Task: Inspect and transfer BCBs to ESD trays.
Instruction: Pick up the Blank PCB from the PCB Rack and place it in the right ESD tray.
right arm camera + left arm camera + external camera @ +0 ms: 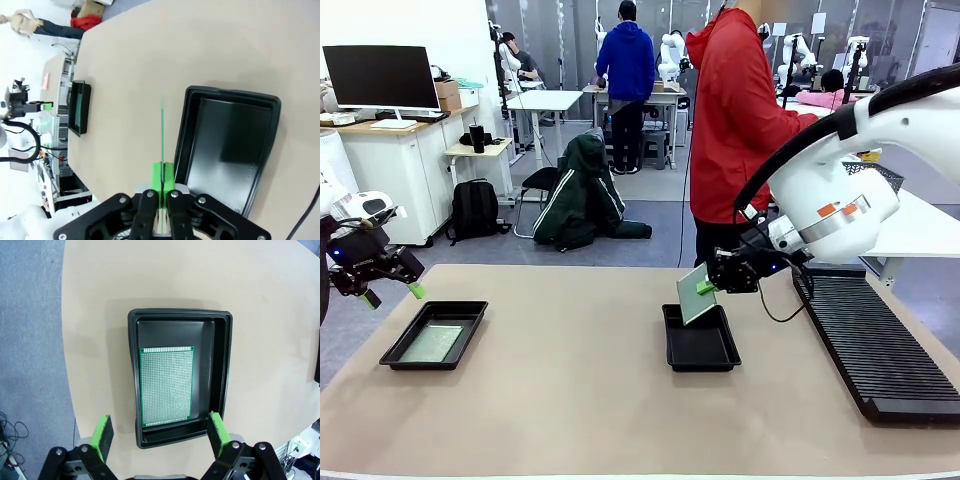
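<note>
Centre-right of the front view, the right gripper [717, 277] has its jaws clenched on the held BCB [695, 294]. It pinches the board by one edge, and the board hangs tilted with its low corner at the back rim of the right-hand tray [705, 347].

The worry is that thin edge pinch: a sharp wrist turn could let the board swivel or slip free. In the right wrist view the held BCB [162, 130] shows edge-on as a green sliver, lined up beside the tray's long rim rather than over its floor. Lowered from there, I'd expect it to catch the flared rim. It could then end up leaning on the wall or sliding out onto the counter [570, 400].

Over at the lower left, the left gripper [393, 294] hovers with its jaws released wide, holding nothing. In its wrist view the green pads straddle the near end of the left-hand tray [226, 370]. A careless descent could knock that rim and jolt what's inside.

Now the containers:
- **Right-hand tray:** empty, with a bare black floor.
- **Left-hand tray:** holds the resting BCB [166, 385], lying flat. It sits closer to one long wall, with bare floor along the other wall and past its far short end.
</note>
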{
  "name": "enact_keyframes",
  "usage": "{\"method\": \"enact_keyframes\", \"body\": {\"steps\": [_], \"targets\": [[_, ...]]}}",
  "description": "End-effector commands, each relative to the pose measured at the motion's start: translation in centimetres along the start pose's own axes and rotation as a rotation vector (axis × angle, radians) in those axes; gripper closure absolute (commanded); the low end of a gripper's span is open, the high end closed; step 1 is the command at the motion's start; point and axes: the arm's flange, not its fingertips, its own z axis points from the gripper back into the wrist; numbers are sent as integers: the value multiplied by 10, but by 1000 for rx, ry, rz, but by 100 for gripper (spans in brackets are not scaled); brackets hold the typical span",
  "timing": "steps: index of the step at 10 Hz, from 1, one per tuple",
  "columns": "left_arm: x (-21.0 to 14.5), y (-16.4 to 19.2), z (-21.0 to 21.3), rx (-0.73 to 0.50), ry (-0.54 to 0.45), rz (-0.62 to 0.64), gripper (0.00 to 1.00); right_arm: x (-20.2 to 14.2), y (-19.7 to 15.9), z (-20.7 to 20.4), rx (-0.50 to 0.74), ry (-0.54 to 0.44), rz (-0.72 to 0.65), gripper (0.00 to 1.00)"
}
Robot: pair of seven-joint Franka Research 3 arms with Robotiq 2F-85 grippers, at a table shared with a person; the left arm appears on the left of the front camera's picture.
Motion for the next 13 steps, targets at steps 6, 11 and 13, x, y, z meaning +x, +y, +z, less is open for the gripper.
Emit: {"method": "enact_keyframes", "body": {"steps": [6, 11, 13], "targets": [[0, 1, -1, -3, -10, -1, 0, -6, -40, -48, 61, 57, -38, 98], [0, 1, -1, -3, -10, -1, 0, -12, -51, -63, 31, 82, -114, 98], [0, 1, -1, -3, -10, -1, 0, -11, -55, -68, 18, 95, -140, 98]]}}
